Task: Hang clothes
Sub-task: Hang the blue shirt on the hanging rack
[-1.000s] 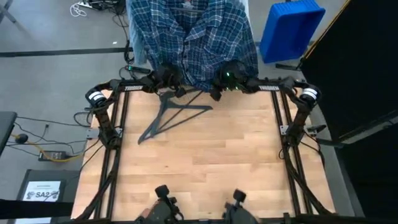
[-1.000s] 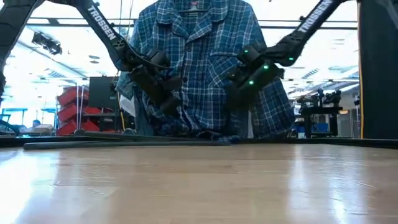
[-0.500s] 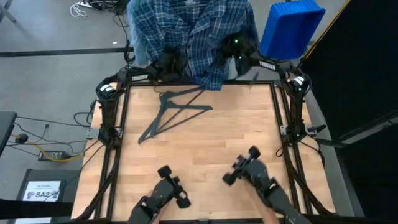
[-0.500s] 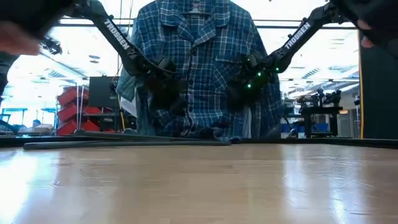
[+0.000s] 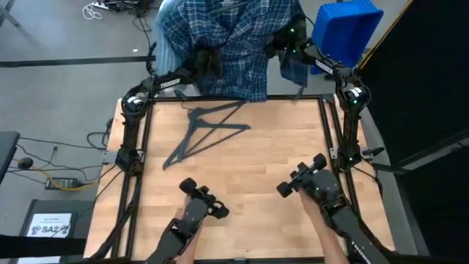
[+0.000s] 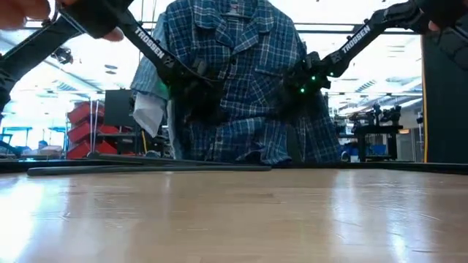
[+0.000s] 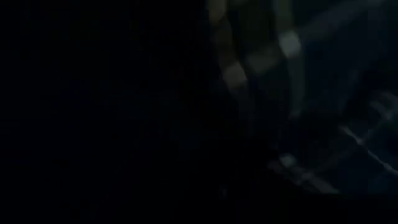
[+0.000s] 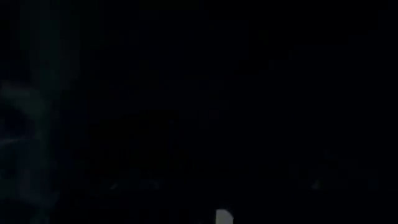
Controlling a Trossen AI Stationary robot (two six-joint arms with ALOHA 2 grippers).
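The dark blue plaid shirt [image 5: 231, 33] hangs upright beyond the table's far edge, collar up; in the low view the plaid shirt [image 6: 234, 80] fills the middle, its hem just above table level. My left gripper [image 5: 207, 60] is buried in the shirt's front on the left, and my right gripper [image 5: 289, 35] on the right. Cloth hides both grippers' ends, and both wrist views are dark. A dark grey hanger [image 5: 205, 136] lies flat on the wooden table [image 5: 242, 191].
A blue bin [image 5: 341, 29] stands beyond the far right corner. A pale cloth [image 6: 150, 109] hangs behind the shirt's left side. Two hand-held control arms [image 5: 198, 209] [image 5: 311, 180] reach over the table's near edge, with a person's hands at the bottom.
Both grippers have gone up and past the table's far edge, staying in the plaid shirt. The shirt's lower part, which lay over the far edge, has been drawn off the table and now hangs beyond it. The two control arms have come forward over the near edge.
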